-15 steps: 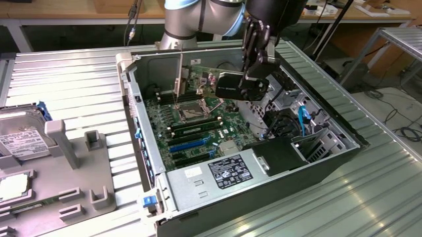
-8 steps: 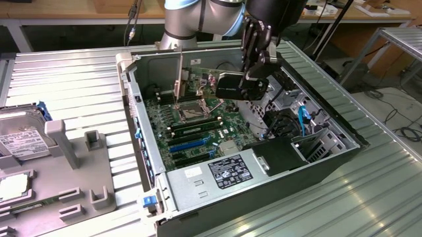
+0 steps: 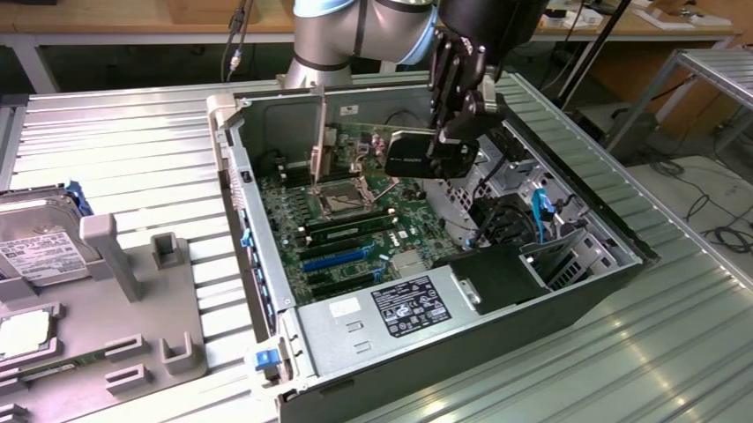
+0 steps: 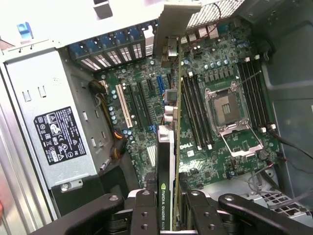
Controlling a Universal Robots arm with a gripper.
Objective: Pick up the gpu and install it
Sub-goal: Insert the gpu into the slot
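One tool (image 3: 457,132) clamps one gpu (image 3: 426,155) above one open computer case (image 3: 261,264).

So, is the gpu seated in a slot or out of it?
Out: the end effector holds the gpu edge-down above the motherboard, apparently clear of the expansion slots.

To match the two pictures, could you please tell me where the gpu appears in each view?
Exterior view: the gpu hangs in the hand above the open case, to the exterior view's right of the CPU socket.
Wrist view: the gpu runs edge-on over the motherboard, between the white slot and the CPU socket.
Shared landmark: the CPU socket.
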